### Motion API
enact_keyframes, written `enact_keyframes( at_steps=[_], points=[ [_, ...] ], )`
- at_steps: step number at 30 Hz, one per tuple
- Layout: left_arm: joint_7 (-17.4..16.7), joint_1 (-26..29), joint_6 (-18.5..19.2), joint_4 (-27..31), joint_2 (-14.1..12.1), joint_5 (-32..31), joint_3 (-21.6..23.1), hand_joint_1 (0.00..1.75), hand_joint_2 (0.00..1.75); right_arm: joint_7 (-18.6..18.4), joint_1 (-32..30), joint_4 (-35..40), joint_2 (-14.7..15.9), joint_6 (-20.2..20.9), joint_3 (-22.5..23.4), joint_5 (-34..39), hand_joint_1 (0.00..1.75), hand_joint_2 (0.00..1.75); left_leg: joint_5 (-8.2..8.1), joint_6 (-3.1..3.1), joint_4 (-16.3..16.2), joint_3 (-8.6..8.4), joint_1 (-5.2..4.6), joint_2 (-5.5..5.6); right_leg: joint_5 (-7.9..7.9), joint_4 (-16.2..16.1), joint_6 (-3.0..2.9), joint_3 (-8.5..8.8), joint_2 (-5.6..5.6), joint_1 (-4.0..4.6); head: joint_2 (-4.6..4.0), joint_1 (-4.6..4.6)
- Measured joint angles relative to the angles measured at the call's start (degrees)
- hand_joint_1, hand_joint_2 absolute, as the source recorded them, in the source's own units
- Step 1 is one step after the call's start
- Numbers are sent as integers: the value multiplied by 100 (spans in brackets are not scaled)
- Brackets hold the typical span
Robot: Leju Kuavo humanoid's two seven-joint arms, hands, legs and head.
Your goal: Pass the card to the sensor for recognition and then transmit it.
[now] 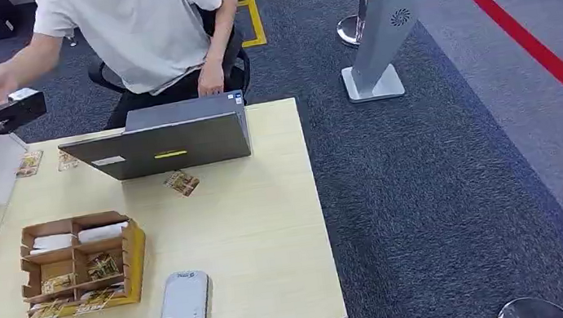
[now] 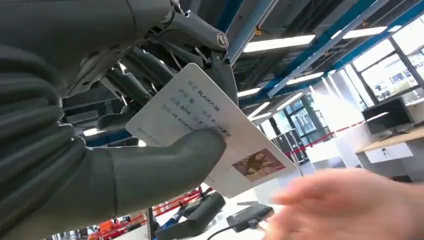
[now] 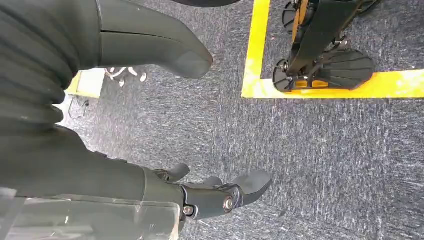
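Your left hand pinches the card between thumb and fingers, raised out so the person's hand can take it. Right hand hangs empty, fingers apart.

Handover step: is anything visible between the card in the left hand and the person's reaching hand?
Nothing visible. The left hand holds the card out, and the person's hand reaches up close beside its free end with open air between them.
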State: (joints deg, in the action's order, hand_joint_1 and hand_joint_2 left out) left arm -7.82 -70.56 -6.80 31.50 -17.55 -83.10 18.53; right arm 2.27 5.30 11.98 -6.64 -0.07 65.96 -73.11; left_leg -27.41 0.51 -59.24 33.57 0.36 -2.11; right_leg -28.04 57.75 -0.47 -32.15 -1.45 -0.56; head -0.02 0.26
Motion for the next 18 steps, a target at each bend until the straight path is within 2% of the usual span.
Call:
enact_keyframes(
  at_steps=[4, 9, 12, 14, 18],
  points=[
    [131, 43, -6, 28, -22, 22, 0, 175, 175, 0, 1, 0, 4, 0, 2, 0, 0, 175, 0, 0, 0, 0, 0, 1, 0, 0, 0, 0, -1, 0, 0, 0],
    [361, 305, -219, 276, -50, 166, 0, 175, 175, -7, -1, 0, 7, 0, 0, 11, 0, 175, 0, 0, 0, -1, -2, 1, 0, 0, 0, 0, -1, 0, 0, 0],
    [518, 864, -383, 924, -52, 365, 0, 175, 175, -13, 0, 0, 7, -11, 2, 94, 0, 175, 0, 0, 1, -2, -10, 2, 0, 0, 0, 1, -2, -4, 0, -2],
    [525, 1413, -402, 1674, -50, 500, 0, 175, 175, -20, -2, 0, 7, -26, 15, 122, 0, 175, 0, 0, 1, -1, -10, 1, -1, 0, 1, 0, -1, -5, 0, 0],
    [536, 2242, -402, 2792, -61, 632, 0, 175, 175, -20, -14, 0, 7, -52, 57, 223, 0, 175, -2, -2, 1, 0, -12, -3, -2, -1, 3, -2, 2, -6, 0, -2]
  ],
)
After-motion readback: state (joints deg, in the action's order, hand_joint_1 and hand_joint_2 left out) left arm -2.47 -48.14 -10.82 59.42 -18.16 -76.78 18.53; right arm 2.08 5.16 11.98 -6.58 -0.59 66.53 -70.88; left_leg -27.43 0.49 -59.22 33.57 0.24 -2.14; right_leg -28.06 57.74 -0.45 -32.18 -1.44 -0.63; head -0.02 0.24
